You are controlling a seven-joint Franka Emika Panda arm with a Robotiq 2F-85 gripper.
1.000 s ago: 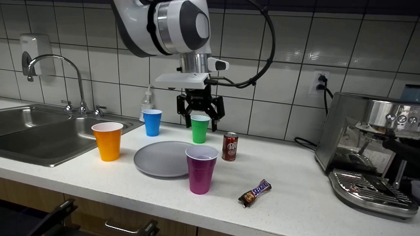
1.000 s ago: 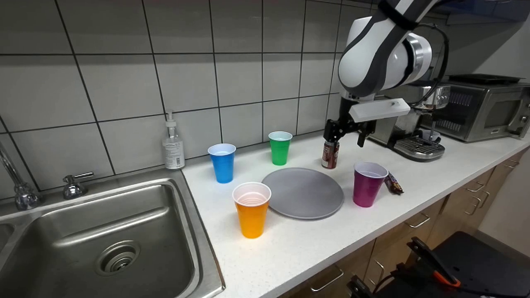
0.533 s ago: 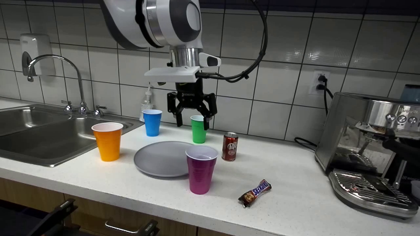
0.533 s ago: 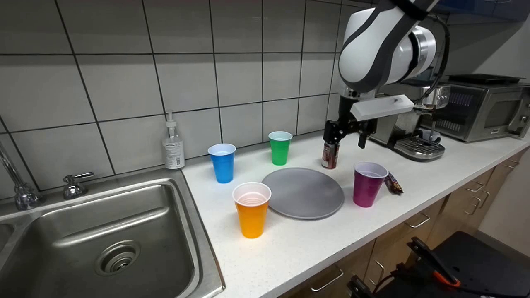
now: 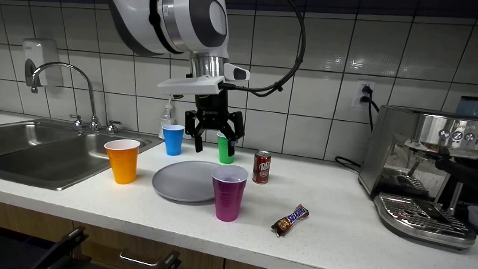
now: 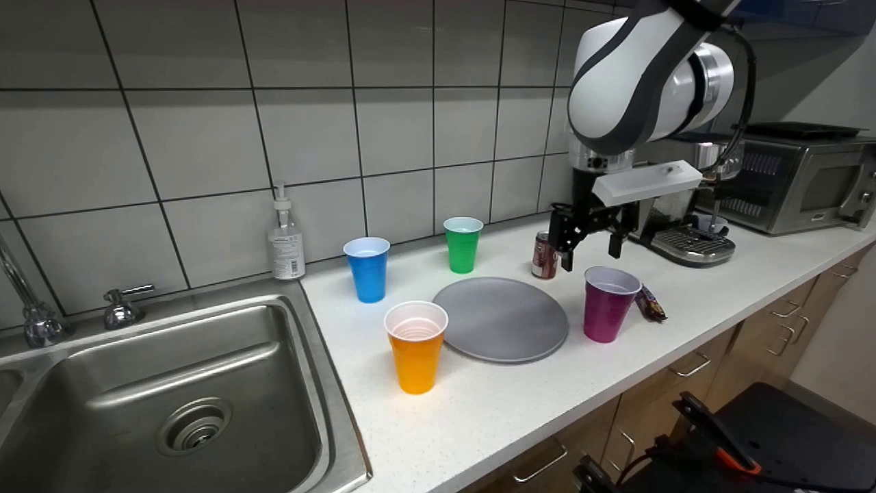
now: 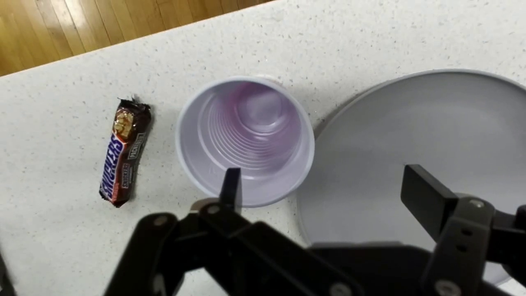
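My gripper (image 5: 215, 151) hangs above the counter, open, with nothing between its fingers; it also shows in an exterior view (image 6: 590, 259). In the wrist view the gripper (image 7: 322, 176) has one fingertip overlapping the rim of an upright purple cup (image 7: 246, 139), the other over a grey plate (image 7: 370, 123). Both exterior views show it higher than the purple cup (image 5: 227, 201), apart from it. A red Dr Pepper can (image 5: 261, 168) stands upright behind the cup. A Snickers bar (image 7: 125, 152) lies beside the cup. A finger partly hides the green cup (image 5: 223, 154) behind.
An orange cup (image 6: 416, 356) and a blue cup (image 6: 369, 274) stand towards the metal sink (image 6: 315, 383). A soap bottle (image 6: 286, 246) is by the tiled wall. At the opposite end are a coffee machine (image 5: 422, 172) and a microwave oven (image 6: 807, 178).
The gripper has shifted left in an exterior view, and lately right and down in an exterior view, uncovering more of the can. It has stayed open. The cups, plate and bar have not moved.
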